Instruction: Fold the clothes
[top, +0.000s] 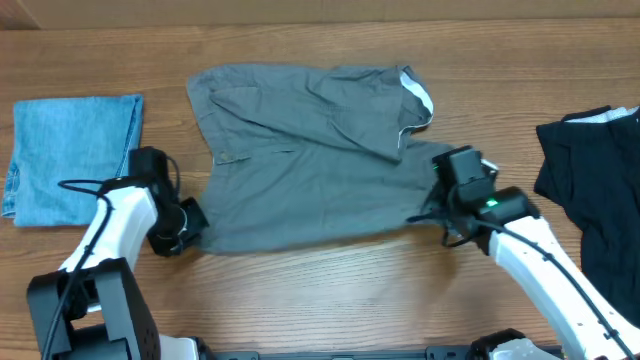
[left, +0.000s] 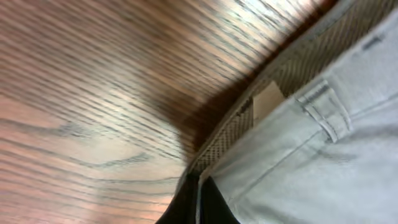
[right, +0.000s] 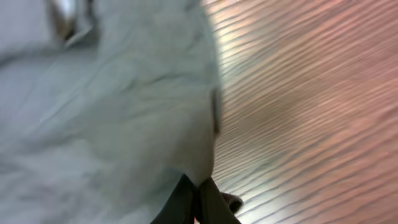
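left claw + right claw: both pinched shut on grey garment

- garment lies spread mid-table, wrinkly. far-right part is flopped back over itself, pale lining showing at the far right corner.
- left claw at near-left corner. left wrist view: tips closed on the waistband edge, belt loop + small tag just beside.
- right claw at near-right edge. right wrist view: tips closed w/ the cloth edge running into them. how many layers are caught, can't tell.
- denim piece lies left of the garment, black garment right, both apart from the grey.

risks, my read:
- thin cloth + small bite at the very edge → could slip out on the lift, esp. right side.
- if one claw has a single layer only, the fold drags lopsided.
- uneven lift btwn arms → skewed crease.
- flopped flap may bunch under the fold.
- wide swing by the right arm could snag the black garment.
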